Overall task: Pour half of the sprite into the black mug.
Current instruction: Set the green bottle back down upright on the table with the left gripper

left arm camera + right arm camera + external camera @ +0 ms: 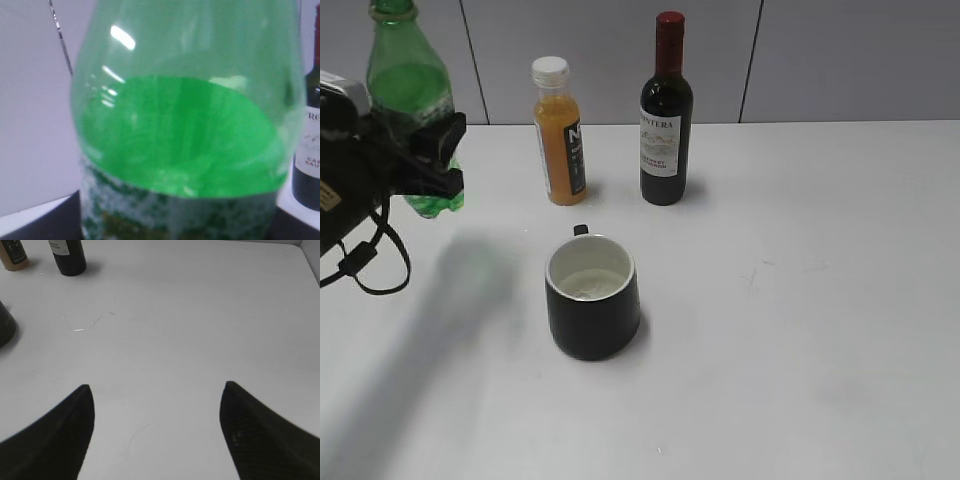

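Note:
The sprite point(408, 85), a green plastic bottle with no cap, is held upright at the far left, lifted above the table. My left gripper point(432, 160) is shut on the sprite's lower body. The sprite fills the left wrist view point(185, 135), with liquid showing above its label. The black mug point(592, 296) stands in the middle of the table, right of and nearer than the sprite, with some liquid in its white inside. Its edge shows in the right wrist view point(6, 326). My right gripper point(155, 390) is open and empty above bare table, out of the exterior view.
An orange juice bottle point(559, 132) with a white cap and a dark wine bottle point(666, 112) stand behind the mug; both show at the top left of the right wrist view. The white table point(800, 300) extends right of the mug.

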